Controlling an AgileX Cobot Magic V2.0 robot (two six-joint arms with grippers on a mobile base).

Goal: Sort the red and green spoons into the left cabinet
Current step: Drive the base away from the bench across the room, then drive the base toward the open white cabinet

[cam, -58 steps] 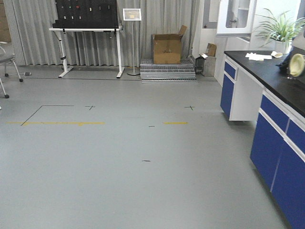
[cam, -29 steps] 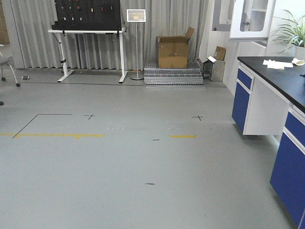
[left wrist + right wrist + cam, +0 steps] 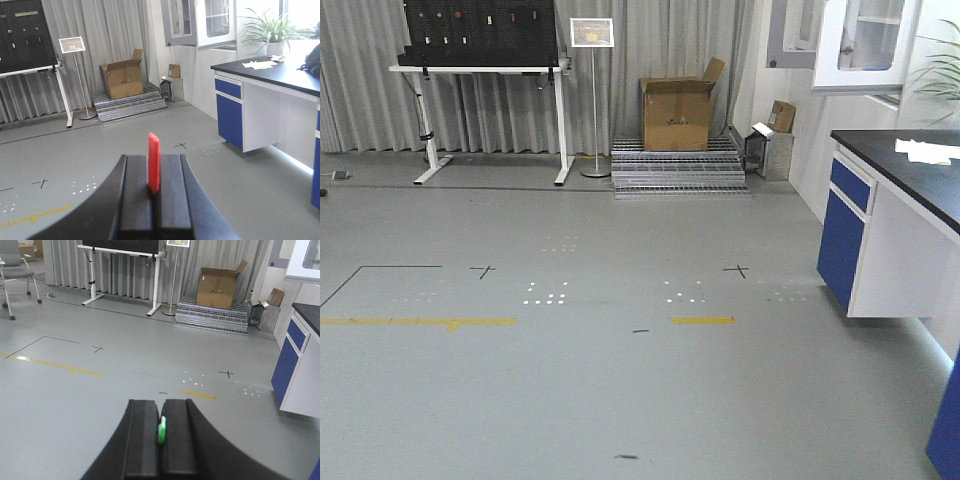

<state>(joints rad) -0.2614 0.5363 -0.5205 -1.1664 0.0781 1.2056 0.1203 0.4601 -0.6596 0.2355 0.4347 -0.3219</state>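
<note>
Left gripper [image 3: 153,172] jaws pinch red spoon [image 3: 154,159]; right gripper [image 3: 163,409] jaws pinch green spoon [image 3: 162,431]. Cams show open floor [image 3: 620,380] w/ worktop [image 3: 910,165] at right. Left cabinet's shelves not in view. Judgement: pickup done, both placements left.

Thin red spoon [image 3: 154,162] stands upright, edge-on, pinched in left gripper [image 3: 154,172]. Of green spoon [image 3: 162,431] only small bit shows, clamped in right gripper [image 3: 161,412]; rest hidden.

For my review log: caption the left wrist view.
Left gripper, jaws shut on a thin bright red plastic spoon, facing a blue-fronted lab counter.
</note>
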